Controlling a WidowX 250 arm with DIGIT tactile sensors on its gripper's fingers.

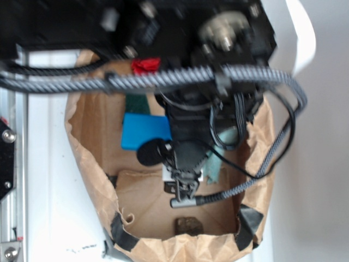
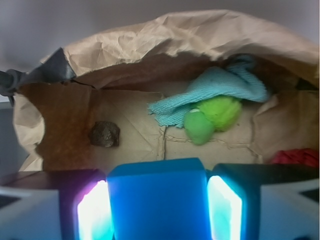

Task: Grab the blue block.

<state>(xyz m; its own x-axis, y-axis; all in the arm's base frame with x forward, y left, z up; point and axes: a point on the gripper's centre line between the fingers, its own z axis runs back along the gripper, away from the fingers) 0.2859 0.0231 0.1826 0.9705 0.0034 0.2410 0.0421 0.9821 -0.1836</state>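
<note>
1. A crumpled paper bag, its rim folded down and taped, walls in the whole work area; any lift has to go straight up, well clear of those sides.
2. The arm hangs over the middle of the bag, hiding the block's right end in the exterior view.
3. The block, flat and bright blue with smooth plain faces, is held up off the bag's floor and fills the gap between the two pads in the wrist view.
4. The end effector straddles the block, its glowing pads pressing on each side face.
5. Judged from this, the step is lifting: squeeze evenly on the two flat sides, keep the wrist level, since smooth faces may slip.
6. A teal cloth, a green toy against it and, well apart from them, a dark lump lie ahead of the block.
</note>
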